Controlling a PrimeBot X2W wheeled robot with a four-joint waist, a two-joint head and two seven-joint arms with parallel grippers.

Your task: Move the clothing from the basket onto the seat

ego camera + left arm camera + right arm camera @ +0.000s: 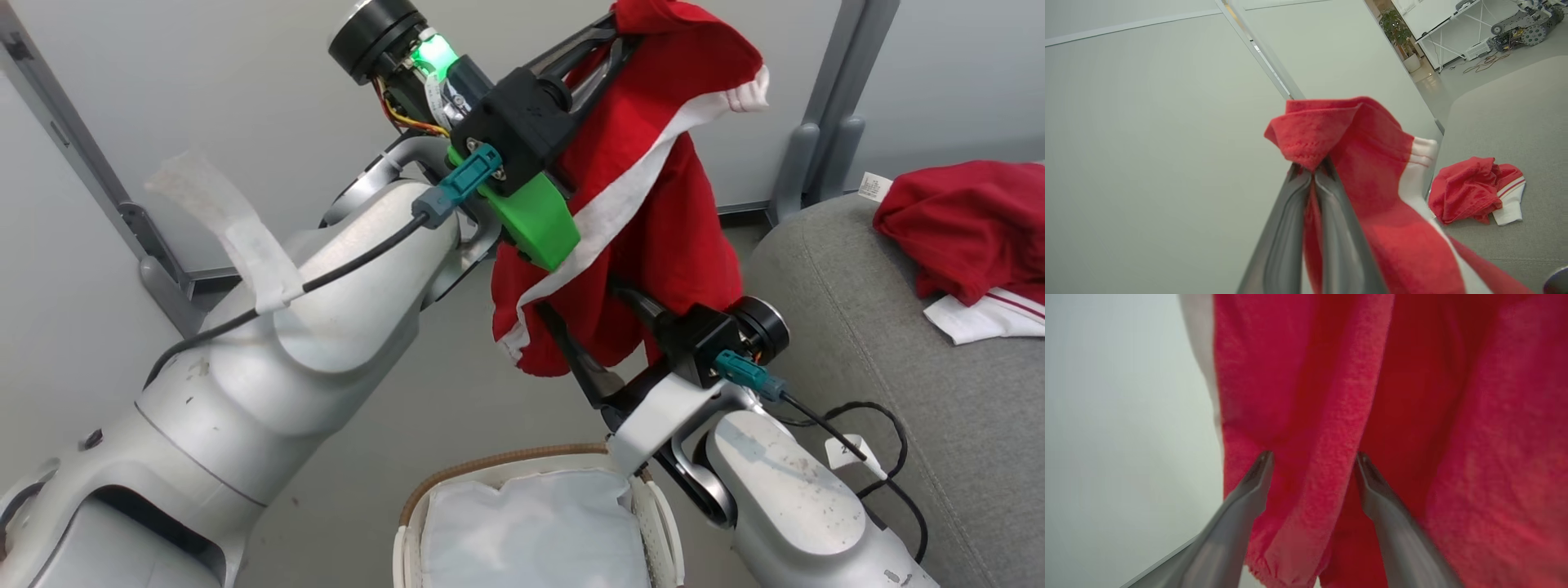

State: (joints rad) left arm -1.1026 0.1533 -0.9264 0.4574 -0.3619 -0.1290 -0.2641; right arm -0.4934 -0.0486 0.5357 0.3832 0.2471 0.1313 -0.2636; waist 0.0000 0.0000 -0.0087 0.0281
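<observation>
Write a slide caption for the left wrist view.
Left gripper shut on a hanging red garment, while a crumpled red garment lies on the grey seat beyond.

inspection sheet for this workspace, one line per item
surface: grey seat, red garment lying on it
job's things: hanging garment lifted clear of the basket; white liner showing inside
clutter: nothing seen
grippers: left hand shut on the hanging garment; right hand open, fingers either side of a fold
cables: left cable taped along the forearm; right cable loops by the wrist
surroundings: pale partition, metal post, plant far off
</observation>
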